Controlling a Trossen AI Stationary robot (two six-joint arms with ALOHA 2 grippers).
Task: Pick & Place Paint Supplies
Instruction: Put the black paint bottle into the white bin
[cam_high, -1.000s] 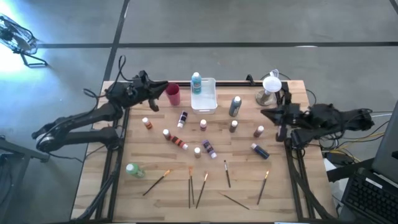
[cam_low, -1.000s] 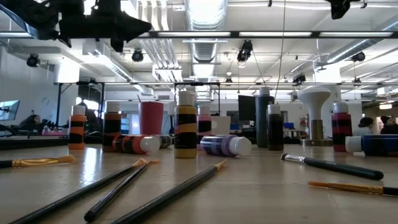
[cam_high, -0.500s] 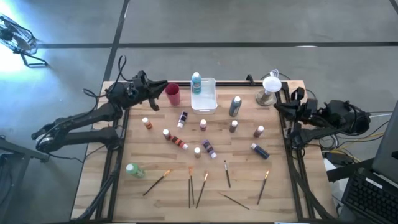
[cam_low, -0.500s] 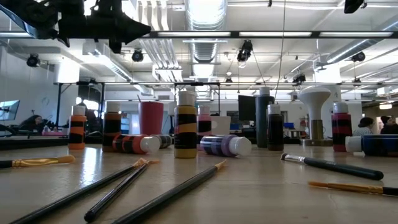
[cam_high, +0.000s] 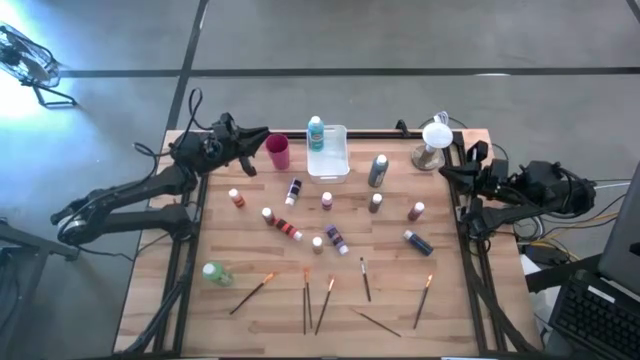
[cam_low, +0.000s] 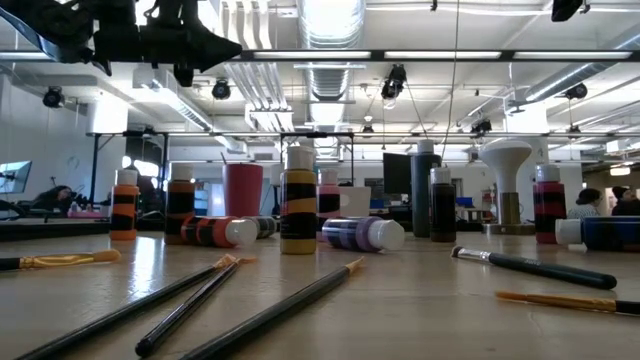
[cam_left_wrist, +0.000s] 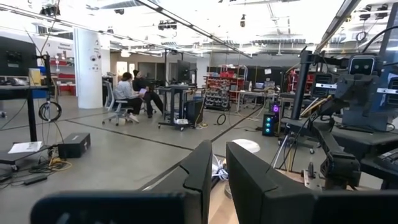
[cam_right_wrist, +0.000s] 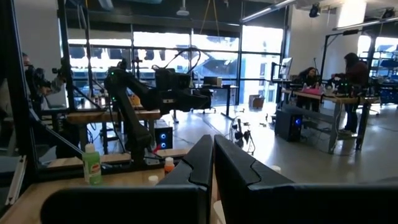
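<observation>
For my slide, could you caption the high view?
Paint bottles and paintbrushes scattered on the table, both arms parked.

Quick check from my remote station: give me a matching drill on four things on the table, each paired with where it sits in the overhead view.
Things:
1. magenta cup
2. teal bottle
3. green bottle
4. dark blue bottle

Places:
A. standing at the table's near left, left of the brushes
B. standing inside the white tray
C. lying on its side toward the right edge
D. standing just left of the tray, by the left gripper

Pairs: 1-D, 2-B, 3-A, 4-C
</observation>
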